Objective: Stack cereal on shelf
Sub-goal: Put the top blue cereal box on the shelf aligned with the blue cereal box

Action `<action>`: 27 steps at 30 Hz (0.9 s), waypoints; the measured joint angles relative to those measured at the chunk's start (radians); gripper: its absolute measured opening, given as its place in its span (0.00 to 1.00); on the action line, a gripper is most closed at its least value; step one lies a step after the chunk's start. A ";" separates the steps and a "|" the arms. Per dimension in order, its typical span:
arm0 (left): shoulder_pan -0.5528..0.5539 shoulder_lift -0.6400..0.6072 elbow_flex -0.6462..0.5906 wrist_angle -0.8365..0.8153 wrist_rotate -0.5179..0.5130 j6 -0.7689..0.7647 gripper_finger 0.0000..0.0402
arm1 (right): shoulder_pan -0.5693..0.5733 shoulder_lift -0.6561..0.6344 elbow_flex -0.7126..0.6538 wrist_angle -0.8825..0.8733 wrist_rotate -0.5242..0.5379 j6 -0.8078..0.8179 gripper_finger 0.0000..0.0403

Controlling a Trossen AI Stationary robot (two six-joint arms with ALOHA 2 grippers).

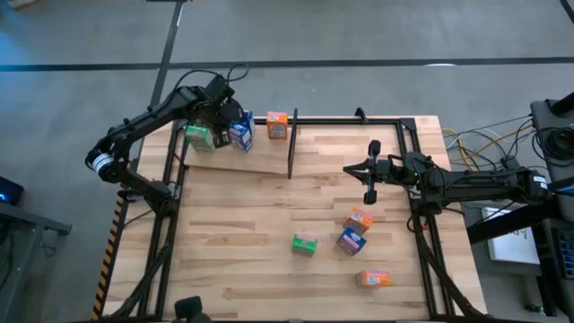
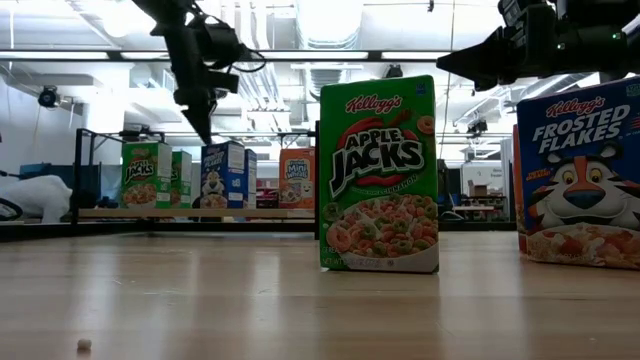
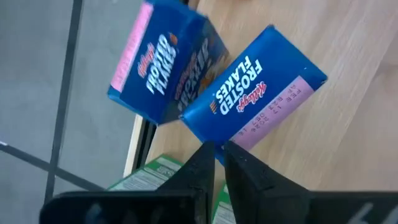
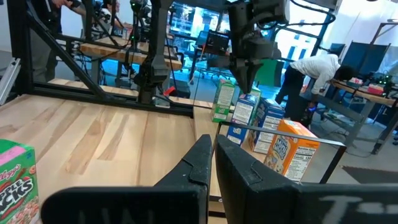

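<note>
Already on the shelf (image 1: 269,160) stand several cereal boxes: a green Apple Jacks box (image 1: 199,136), blue Frosted Flakes boxes (image 1: 240,133) beside it, and an orange Mini-Wheats box (image 1: 277,125) nearer the black divider rod (image 1: 291,144). Between the green box and the blue boxes hangs the left gripper (image 1: 226,115), its arm reaching in over the table's far left corner, pointing down; its fingers are pressed almost together with nothing between them. The left wrist view shows what the overhead one hides: two blue Frosted Flakes boxes (image 3: 252,93) just past the fingertips, their tops touching at a corner, with a green box edge (image 3: 149,177) below.

Out on the open tabletop (image 1: 233,242), well apart from either set of jaws, sit a green Apple Jacks box (image 1: 304,243), an orange box (image 1: 360,220) touching a blue Frosted Flakes box (image 1: 351,240), and another orange box (image 1: 373,278) lying flat.

The right gripper (image 1: 352,170) is stretched level from the right edge, fingers closed and empty, aimed toward the divider. Its wrist view alone shows a person (image 4: 311,74) bending over in the room beyond. The low view shows the shelf boxes upright in a row behind the big green box.
</note>
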 joint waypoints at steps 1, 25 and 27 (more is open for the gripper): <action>0.000 0.000 -0.007 0.001 -0.004 0.000 0.04 | 0.000 0.000 0.000 0.000 0.000 0.000 0.03; -0.008 -0.010 0.000 -0.050 0.053 -0.162 0.00 | 0.000 0.000 0.000 0.000 0.000 0.000 0.03; -0.012 -0.010 0.000 -0.054 0.055 -0.167 0.00 | 0.000 0.000 0.000 0.000 0.000 0.000 0.03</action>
